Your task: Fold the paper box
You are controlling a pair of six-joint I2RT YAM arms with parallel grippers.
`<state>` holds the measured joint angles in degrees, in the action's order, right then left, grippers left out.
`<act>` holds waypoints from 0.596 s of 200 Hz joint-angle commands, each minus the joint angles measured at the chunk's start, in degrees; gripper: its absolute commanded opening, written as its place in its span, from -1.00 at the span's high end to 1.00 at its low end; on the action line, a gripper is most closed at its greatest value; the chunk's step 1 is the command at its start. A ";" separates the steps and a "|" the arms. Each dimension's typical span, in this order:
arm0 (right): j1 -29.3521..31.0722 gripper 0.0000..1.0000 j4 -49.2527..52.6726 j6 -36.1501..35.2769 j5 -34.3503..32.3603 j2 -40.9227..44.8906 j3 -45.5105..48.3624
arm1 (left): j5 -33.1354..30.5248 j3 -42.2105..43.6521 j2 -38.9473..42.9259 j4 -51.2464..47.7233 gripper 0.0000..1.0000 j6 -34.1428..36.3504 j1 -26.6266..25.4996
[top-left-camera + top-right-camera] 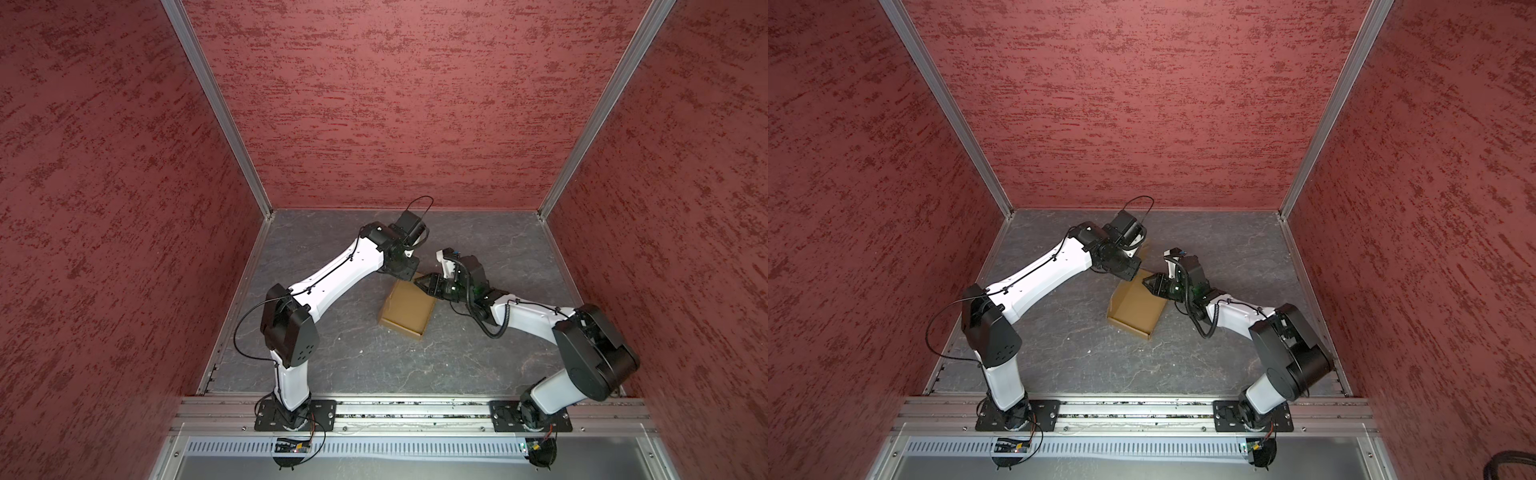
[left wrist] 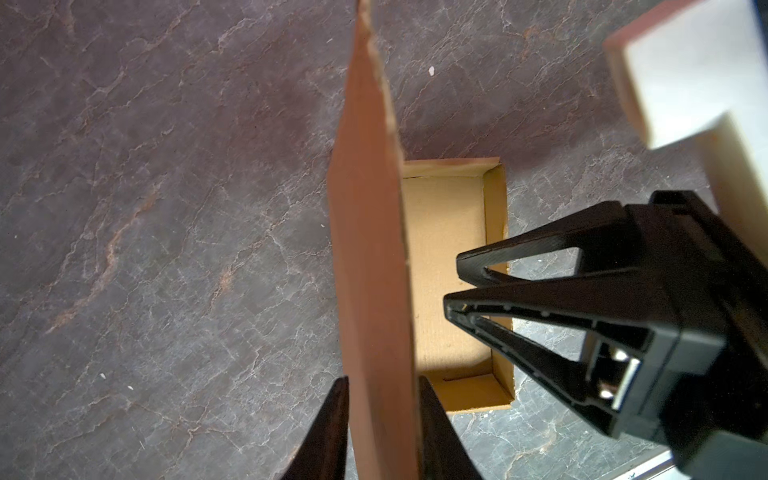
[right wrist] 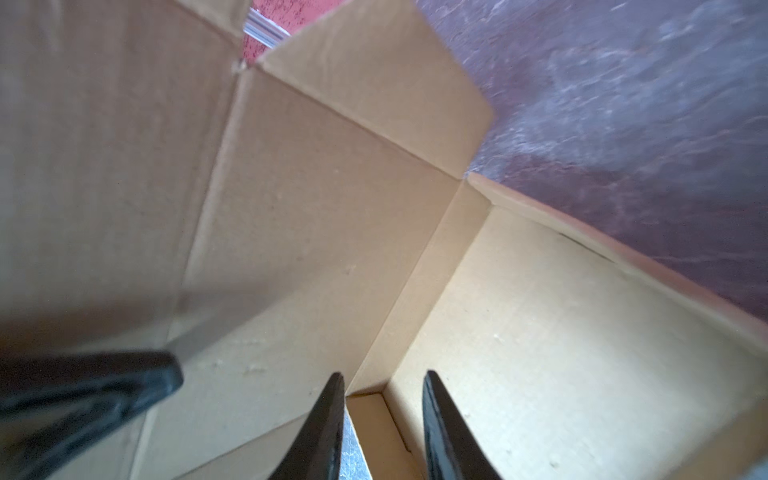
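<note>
While the paper box (image 1: 405, 307) is seen on the worktop (image 1: 332, 365) with its low walls already raised, the right gripper (image 2: 452, 283) is held narrowly parted at the far corner, though no grip can be confirmed. Beyond it, the upright lid (image 2: 370, 249) is flanked by the left gripper (image 2: 383, 380), its pinch unconfirmed; the lid should be lowered evenly and its flaps tucked inside.

readable text: none | brands, numbers, signs: none | paper box (image 1: 407, 307): plain, unprinted
</note>
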<state>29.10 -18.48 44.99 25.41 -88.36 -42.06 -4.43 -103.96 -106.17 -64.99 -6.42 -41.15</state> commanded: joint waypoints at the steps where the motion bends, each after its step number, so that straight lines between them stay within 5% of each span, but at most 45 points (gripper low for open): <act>1: -1.71 0.33 0.25 -0.38 -0.88 3.58 1.40 | 1.09 -2.02 -1.01 -0.36 0.57 2.38 0.27; 119: -7.71 0.33 5.82 -2.98 -2.19 11.36 4.27 | -1.11 -2.85 0.22 0.03 0.95 10.34 0.19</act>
<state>22.26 -13.89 42.57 24.53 -78.30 -38.33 -4.43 -106.56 -106.83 -65.58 0.54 -41.04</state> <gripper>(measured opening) 0.333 0.054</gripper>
